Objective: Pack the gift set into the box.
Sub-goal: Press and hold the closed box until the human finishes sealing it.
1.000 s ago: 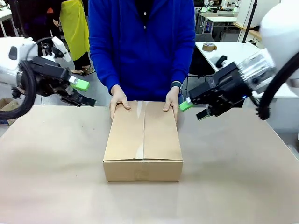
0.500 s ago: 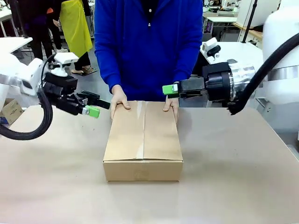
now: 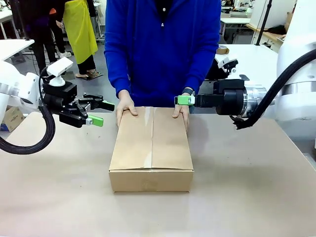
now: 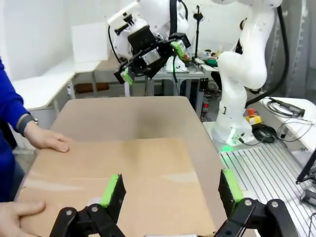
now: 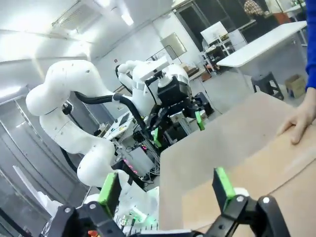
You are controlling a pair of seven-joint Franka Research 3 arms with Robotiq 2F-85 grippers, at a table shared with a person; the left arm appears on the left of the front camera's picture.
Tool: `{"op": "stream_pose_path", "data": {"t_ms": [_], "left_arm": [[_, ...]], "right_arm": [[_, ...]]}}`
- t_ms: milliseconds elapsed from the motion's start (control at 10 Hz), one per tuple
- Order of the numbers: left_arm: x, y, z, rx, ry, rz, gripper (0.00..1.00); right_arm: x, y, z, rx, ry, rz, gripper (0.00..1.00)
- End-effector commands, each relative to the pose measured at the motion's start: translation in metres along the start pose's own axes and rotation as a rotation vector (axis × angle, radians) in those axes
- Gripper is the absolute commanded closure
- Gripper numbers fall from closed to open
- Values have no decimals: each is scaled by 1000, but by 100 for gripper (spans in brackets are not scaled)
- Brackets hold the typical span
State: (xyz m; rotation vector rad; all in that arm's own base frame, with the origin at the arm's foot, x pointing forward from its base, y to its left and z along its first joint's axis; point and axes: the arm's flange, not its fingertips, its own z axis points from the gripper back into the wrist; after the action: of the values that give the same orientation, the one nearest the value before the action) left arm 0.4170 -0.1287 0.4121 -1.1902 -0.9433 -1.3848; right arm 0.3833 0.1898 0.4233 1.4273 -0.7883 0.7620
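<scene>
The box (image 3: 151, 143) lies closed in the middle of the bench (image 3: 59, 197), flaps down with a taped seam running along the top. A person in a blue top stands at the far side with one hand (image 3: 126, 106) and the other hand (image 3: 181, 109) flat on the box's far corners.

The left gripper (image 3: 98, 112) hangs above the bench just off the box's far left corner, near the person's hand but apart from it. Its fingers (image 4: 111, 190) are spread wide and hold nothing. In the left wrist view the box top (image 4: 123, 182) lies ahead of them and partly between them.

The right gripper (image 3: 183, 100) hangs at the far right corner, just above the person's hand there. In the right wrist view its fingers (image 5: 223, 185) are also spread and empty, with the box (image 5: 276, 165) beyond them.
</scene>
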Motion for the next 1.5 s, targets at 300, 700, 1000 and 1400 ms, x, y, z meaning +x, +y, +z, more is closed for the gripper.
{"op": "stream_pose_path", "data": {"t_ms": [300,700,1000,1400], "left_arm": [[-32,21,-14,78,5,3,0],[-75,35,-46,112,79,-243,0],[-90,45,-57,121,120,-211,0],[-91,50,-61,166,125,-125,0]], "right_arm": [[-55,-83,-20,-108,276,558,0],[-64,-103,-33,-166,231,549,0],[-70,-118,-33,-166,216,494,0],[-83,-132,-32,-150,309,442,0]]}}
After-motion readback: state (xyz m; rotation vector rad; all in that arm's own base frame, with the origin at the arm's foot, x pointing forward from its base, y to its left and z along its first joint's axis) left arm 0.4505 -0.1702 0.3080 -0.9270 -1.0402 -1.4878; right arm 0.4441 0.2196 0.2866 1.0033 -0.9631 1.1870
